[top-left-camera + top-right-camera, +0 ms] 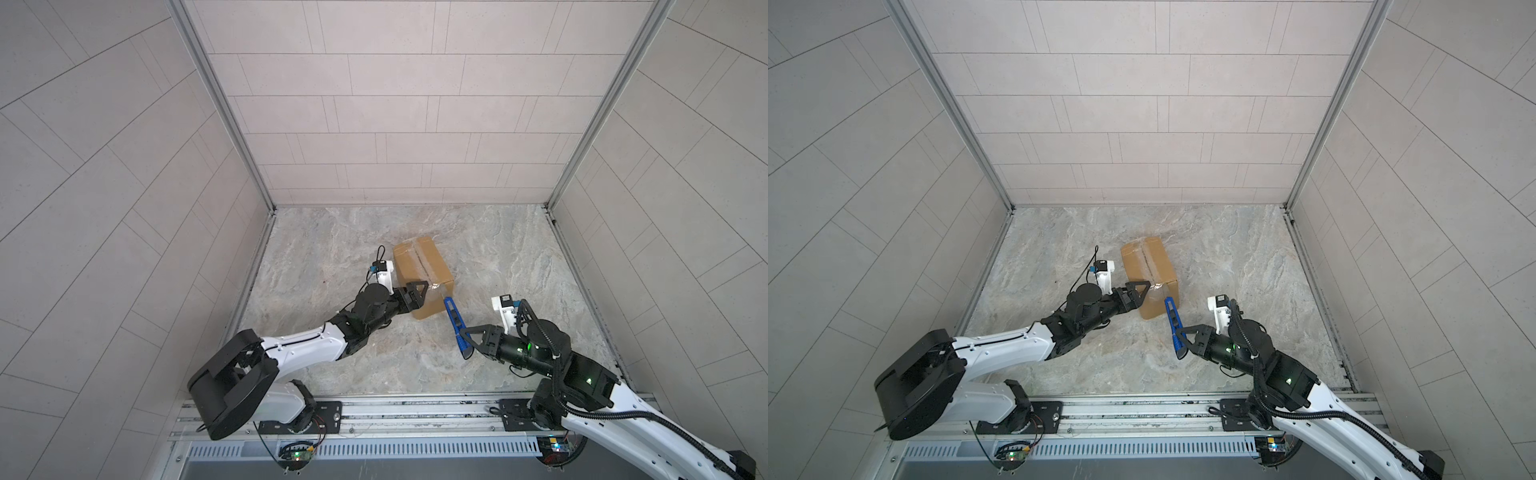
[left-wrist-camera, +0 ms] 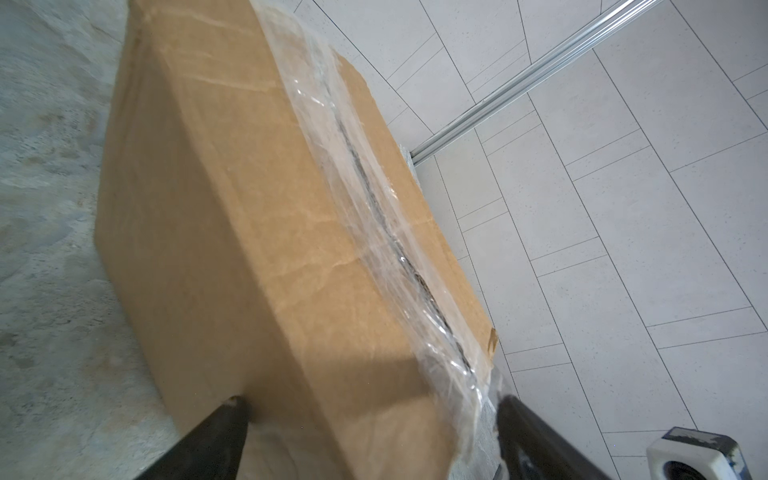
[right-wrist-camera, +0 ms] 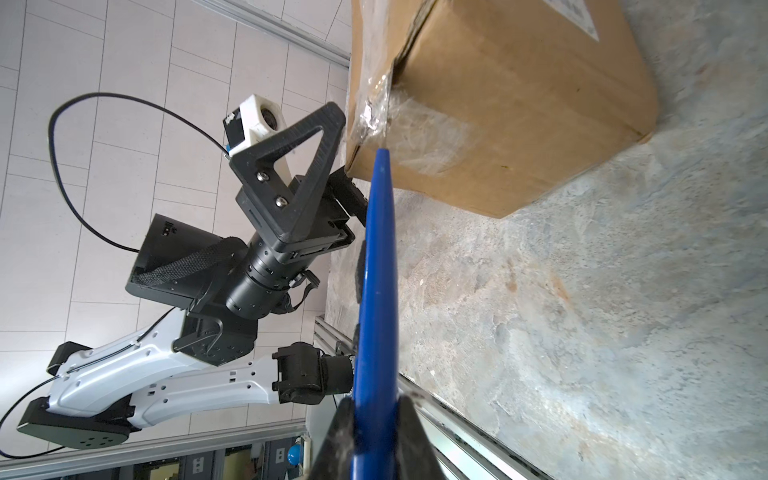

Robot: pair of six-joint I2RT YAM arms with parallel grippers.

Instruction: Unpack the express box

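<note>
Marble-look tabletop, tiled walls. Left gripper spread wide, astride near end of express box mid-table; long axis ran toward back wall. Blue utility knife pointed at that end, right gripper clamped on handle. Right wrist view alone showed tip at crinkled tape; contact unclear.

Looking steeply down from overhead on the whole scene in both top views; up close from each wrist, opposite sides, on the express box.

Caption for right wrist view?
Right hand grips blue utility knife, tip near taped seam of express box; left hand open around its corner.
</note>
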